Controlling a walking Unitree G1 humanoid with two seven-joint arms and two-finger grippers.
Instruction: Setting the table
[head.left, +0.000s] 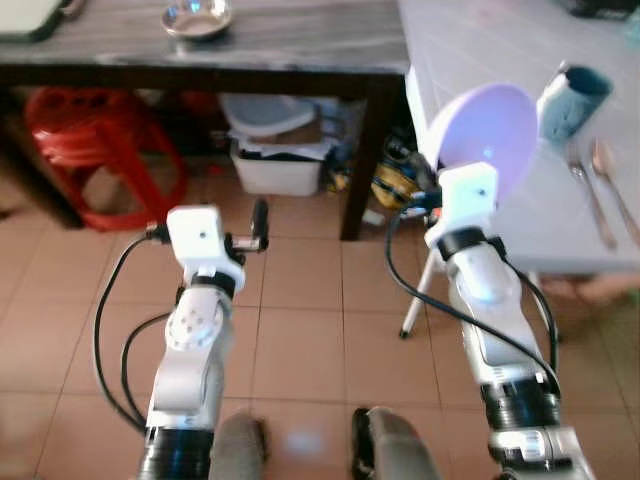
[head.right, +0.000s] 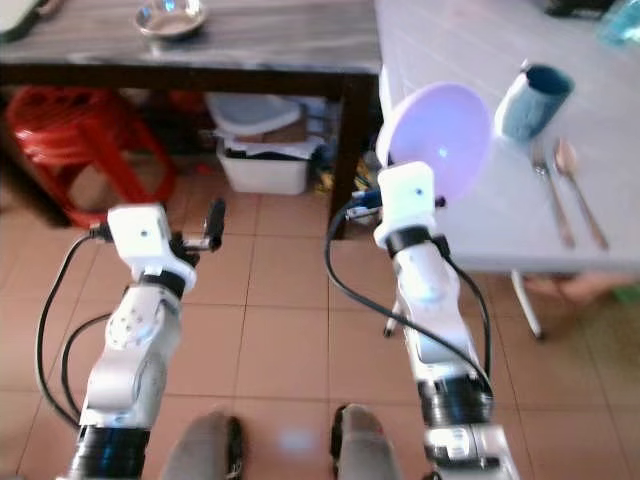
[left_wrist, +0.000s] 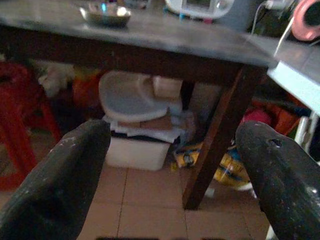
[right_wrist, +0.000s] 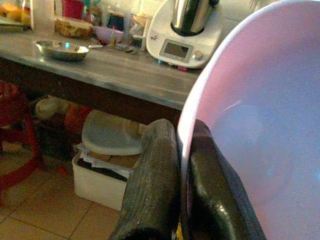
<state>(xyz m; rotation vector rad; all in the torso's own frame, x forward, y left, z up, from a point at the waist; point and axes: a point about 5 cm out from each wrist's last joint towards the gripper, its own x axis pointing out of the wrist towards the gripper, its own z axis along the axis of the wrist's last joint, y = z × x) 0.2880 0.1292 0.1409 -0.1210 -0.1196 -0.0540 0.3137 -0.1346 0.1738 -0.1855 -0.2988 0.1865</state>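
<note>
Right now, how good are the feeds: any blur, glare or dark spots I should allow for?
Both eye views are bright and slightly soft; the white table is washed out around the lilac plate. The left wrist view is dim and blurred, its fingers out of focus. The right wrist view is sharper, shaded under the dark table, with a faint sheen on the plate.

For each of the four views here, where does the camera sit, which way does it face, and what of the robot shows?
Left and right eye views: on the head, facing forward and down at tiled floor and the white table; both white arms show.
Left wrist view: along the open left gripper toward the dark table and white bin.
Right wrist view: along the right gripper, shut on the pink plate.
Shared: the metal bowl shows in all four.
</note>
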